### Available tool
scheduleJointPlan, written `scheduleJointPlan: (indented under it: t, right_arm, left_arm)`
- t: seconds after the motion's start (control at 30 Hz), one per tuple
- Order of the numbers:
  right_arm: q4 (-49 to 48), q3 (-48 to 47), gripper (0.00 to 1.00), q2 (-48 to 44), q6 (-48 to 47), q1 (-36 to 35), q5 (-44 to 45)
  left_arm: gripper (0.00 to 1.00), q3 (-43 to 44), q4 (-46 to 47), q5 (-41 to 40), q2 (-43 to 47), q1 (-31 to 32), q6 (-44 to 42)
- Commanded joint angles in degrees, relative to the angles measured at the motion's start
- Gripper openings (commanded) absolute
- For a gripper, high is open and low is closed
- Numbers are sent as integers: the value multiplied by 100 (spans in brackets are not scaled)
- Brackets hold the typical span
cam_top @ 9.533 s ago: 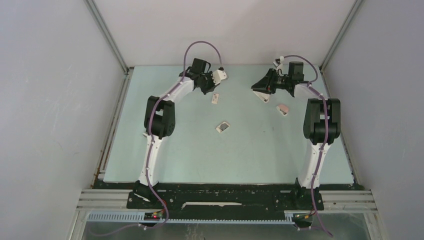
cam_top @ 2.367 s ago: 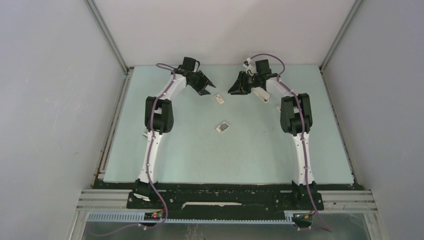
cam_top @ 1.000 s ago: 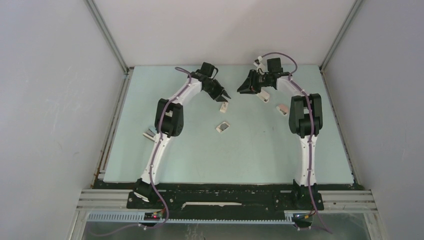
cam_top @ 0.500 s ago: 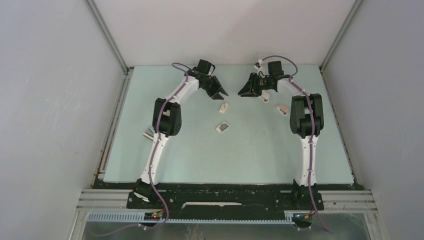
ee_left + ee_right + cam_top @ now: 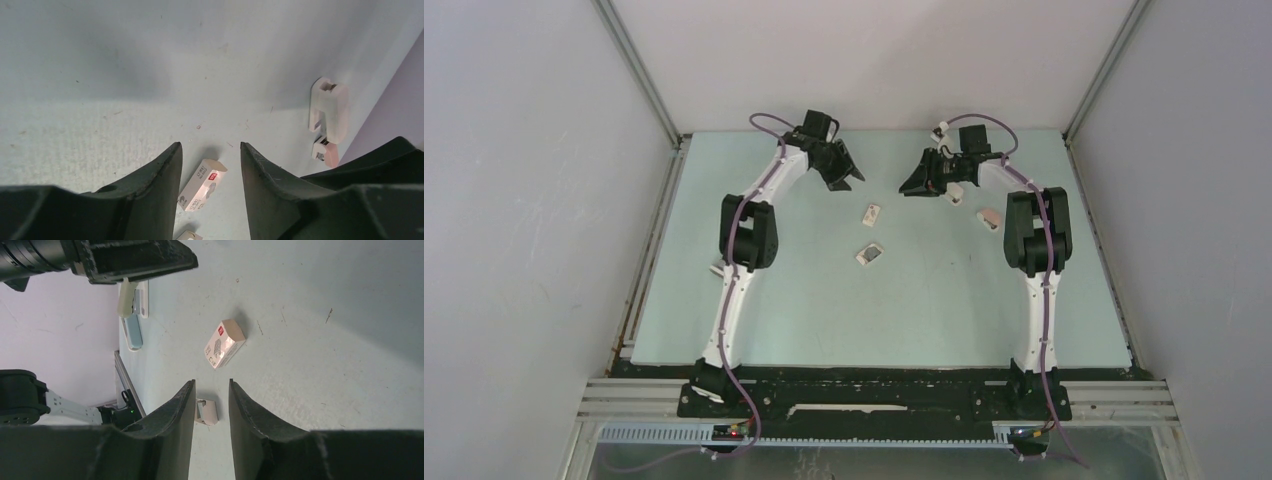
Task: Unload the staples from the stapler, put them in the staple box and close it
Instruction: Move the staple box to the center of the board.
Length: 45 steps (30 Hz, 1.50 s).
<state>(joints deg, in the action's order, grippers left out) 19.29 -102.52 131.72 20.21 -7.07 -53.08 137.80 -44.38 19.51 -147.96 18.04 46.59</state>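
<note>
I had the left claw (image 5: 210,146) released and empty near the small box (image 5: 200,185). The right claw (image 5: 210,382) stood parted, empty too, a white stapler (image 5: 955,192) just beside it.

The left arm (image 5: 729,300) and right arm (image 5: 1042,320) look alike: slim white links joined by bulky black joint housings, each rising from a black foot on a long black plate (image 5: 874,395). A thin purple cable (image 5: 760,120) trails along the left arm, and a matching one (image 5: 984,117) runs along the right, ending near a small white connector (image 5: 941,127). The left gripper (image 5: 209,147) has matte black fingers (image 5: 155,185), thick and wedge-shaped, narrowing to blunt tips with rough, grainy edges. The right gripper (image 5: 211,385) has the same black tapered fingers (image 5: 170,430).
</note>
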Motion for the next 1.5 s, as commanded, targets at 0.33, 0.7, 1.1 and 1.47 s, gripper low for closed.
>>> scheduleJointPlan:
  t: [0.33,0.7,1.1,1.47]
  right_arm:
    - [-188,185,39,-696,-102,117,-154]
    - [-156,454,39,-1060,-215,155,-154]
    - [917,514,45,-1452,-2569,89,-434]
    - [1714,222,70,-1597,-4606,69,-1395]
  left_arm:
    - [43,-636,-886,273,289,568,-598]
    - [42,-645,-886,717,352,934,-627]
    - [55,-1093,352,-114,1904,775,-1269]
    - [70,-6302,3349,-2716,6755,727,-3207]
